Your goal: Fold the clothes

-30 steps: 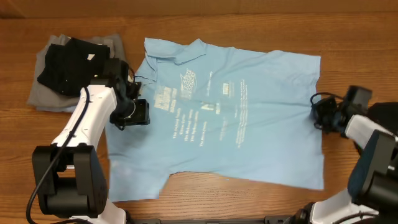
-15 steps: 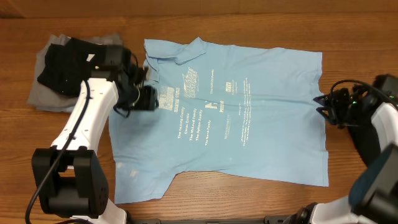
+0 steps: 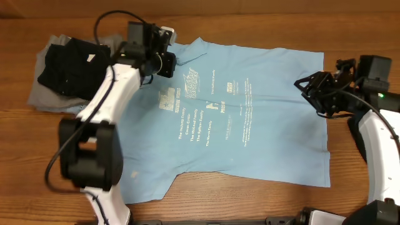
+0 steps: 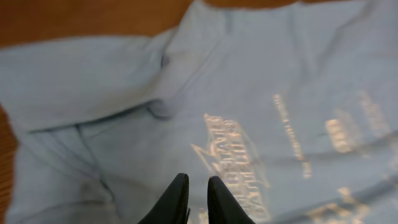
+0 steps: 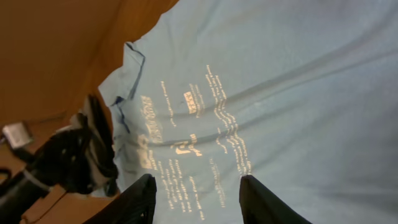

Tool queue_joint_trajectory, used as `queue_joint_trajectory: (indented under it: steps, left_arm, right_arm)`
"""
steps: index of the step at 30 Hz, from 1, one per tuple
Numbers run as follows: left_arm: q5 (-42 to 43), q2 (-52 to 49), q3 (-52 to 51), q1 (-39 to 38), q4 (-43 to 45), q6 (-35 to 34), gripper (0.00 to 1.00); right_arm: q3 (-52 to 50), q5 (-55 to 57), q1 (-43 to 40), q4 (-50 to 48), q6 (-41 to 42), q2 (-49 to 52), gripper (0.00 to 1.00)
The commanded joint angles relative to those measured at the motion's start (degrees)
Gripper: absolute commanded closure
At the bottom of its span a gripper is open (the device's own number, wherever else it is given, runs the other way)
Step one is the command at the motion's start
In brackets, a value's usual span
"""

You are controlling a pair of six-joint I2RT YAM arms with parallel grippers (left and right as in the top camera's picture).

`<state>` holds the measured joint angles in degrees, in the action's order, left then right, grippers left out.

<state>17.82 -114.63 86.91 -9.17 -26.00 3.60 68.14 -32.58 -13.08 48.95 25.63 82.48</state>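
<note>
Above the collar, our left gripper (image 4: 198, 182) holds its fingers nearly together on nothing, and our right gripper (image 5: 197, 182) hangs about half open at the opposite edge. The blue shirt (image 3: 250, 112) lies spread on the table (image 3: 262, 203). A shallow pinch could slip and drag wrinkles. The dark pile (image 3: 65, 72) beside the collar crowds that side.

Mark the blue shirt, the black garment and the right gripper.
blue shirt (image 3: 281, 144): overhead, plain cloth right of the print.
black garment (image 3: 62, 69): overhead, its middle.
right gripper (image 5: 198, 180): right wrist, midway between its open fingertips.
</note>
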Motion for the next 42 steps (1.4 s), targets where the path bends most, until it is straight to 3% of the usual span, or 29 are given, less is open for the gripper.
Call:
queue_joint_trajectory:
  steps: [1,5,6,10,14,18,23,25,26,31,33,38,42]
  left_arm:
    - [-0.37,-7.17,0.35,0.13,2.36,0.04,0.91]
    - [-3.45,-10.93,0.35,0.15,3.58,-0.07,0.95]
    - [-7.32,-12.04,0.35,0.20,4.13,-1.40,0.88]
    - [-19.02,-16.26,0.37,1.73,8.44,-8.26,0.88]
    - [-18.08,-17.09,0.48,4.70,11.43,-12.66,0.88]
    - [-10.43,-16.52,4.44,6.16,9.22,-11.19,0.84]
    - [-3.39,-15.45,9.49,5.57,2.69,-6.75,0.69]
    - [-1.66,-14.86,11.37,5.11,-0.02,-5.68,0.64]
    - [-1.14,-14.53,12.11,4.98,-1.22,-5.29,0.62]
    - [-0.15,-10.58,14.58,3.91,-7.26,-3.72,0.55]
    - [0.28,-7.96,14.58,3.61,-8.26,-3.76,0.53]
    - [0.15,-3.08,14.58,2.99,-12.41,-3.74,0.52]
    - [0.04,0.76,14.58,2.62,-20.87,-3.32,0.50]
  right_arm:
    - [0.50,5.29,2.23,0.24,-0.37,0.92,0.52]
    - [0.50,8.72,3.30,0.98,-0.37,1.64,0.52]
    - [0.50,9.25,3.39,1.07,-0.37,2.14,0.52]
    - [0.50,10.29,3.39,0.96,-0.37,3.58,0.51]
    - [0.50,16.68,3.39,-0.70,-0.37,5.27,0.47]
    - [0.46,22.12,3.39,-5.79,-0.39,9.53,0.46]
    - [0.46,21.79,3.39,-16.44,-0.42,17.49,0.58]
    - [0.46,21.70,3.39,-19.58,-0.61,21.03,0.76]
    - [0.46,21.84,3.39,-19.41,-0.46,22.32,0.82]
    - [0.46,24.30,3.23,-9.25,1.81,26.88,0.83]
    - [0.46,30.25,2.82,-6.71,2.47,28.09,0.83]
    - [0.42,43.78,-0.39,1.31,13.81,30.51,0.84]
    - [0.48,38.73,-8.26,6.47,13.25,29.90,0.85]
